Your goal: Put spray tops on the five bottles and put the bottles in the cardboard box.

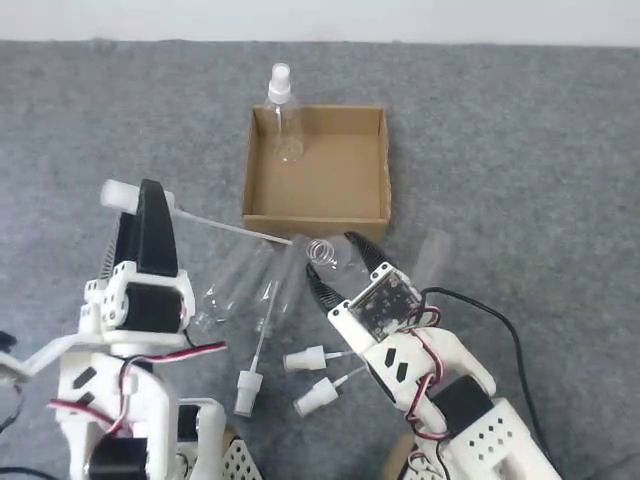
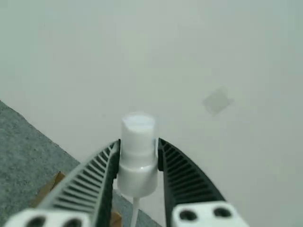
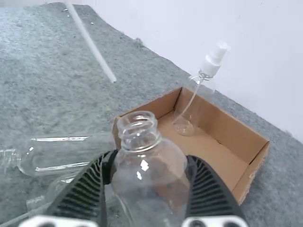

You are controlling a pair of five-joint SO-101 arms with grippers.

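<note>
**Before the cardboard box (image 1: 315, 222), a spray top (image 2: 138, 156) and an open bottle (image 3: 142, 175) are held ready for joining**

Between the ribbed jaws of the left pincer (image 1: 150, 205) the white spray top is clenched by its collar. Its dip tube (image 1: 225, 228) juts free beyond the fingertips towards the right pincer (image 3: 147, 163), evidently so that it can be threaded into a neck. Between the two pincers, two uncapped bottles (image 1: 235, 285) are seen lying on the grey mat (image 1: 520, 140). Three loose spray tops (image 1: 305, 358) are laid close behind the right pincer's jaws, within easy reach for later rounds. The right pincer is closed on the open bottle, which is gripped at the shoulder so that its mouth is presented clear of the jaws. One more bare bottle (image 1: 432, 255) is seen just beside that pincer, on its outer side. Beyond its fingertips, a capped bottle (image 3: 196, 97) is propped against the far wall of the box. By that count, one bottle of five is judged finished, and the fitting of a second is judged to be in hand.
</note>
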